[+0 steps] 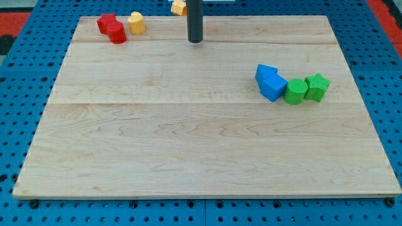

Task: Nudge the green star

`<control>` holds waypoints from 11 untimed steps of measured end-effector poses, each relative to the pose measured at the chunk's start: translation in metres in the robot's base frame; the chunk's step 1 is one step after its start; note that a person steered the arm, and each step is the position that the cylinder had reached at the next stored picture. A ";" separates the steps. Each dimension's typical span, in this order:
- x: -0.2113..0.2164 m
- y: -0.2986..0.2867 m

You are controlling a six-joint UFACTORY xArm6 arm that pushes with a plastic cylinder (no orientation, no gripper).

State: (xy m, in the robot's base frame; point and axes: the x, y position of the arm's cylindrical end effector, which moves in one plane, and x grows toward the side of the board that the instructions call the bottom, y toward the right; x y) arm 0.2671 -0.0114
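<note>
The green star [317, 86] lies at the view's right on the wooden board [188, 144]. A second green block [294, 91], rounder in shape, touches its left side. Two blue blocks [269, 81] press against that one from the left, so they all form a short row. My tip [195, 41] stands near the view's top centre, far to the left of and above the green star, touching no block.
Two red blocks [111, 27] and a yellow block [136, 23] sit at the view's top left. Another yellow block [179, 7] lies at the top edge just left of the rod. Blue pegboard [25, 75] surrounds the board.
</note>
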 end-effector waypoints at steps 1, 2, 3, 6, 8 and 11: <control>0.004 0.011; 0.028 0.010; 0.022 0.081; 0.117 0.340; 0.191 0.308; 0.149 0.240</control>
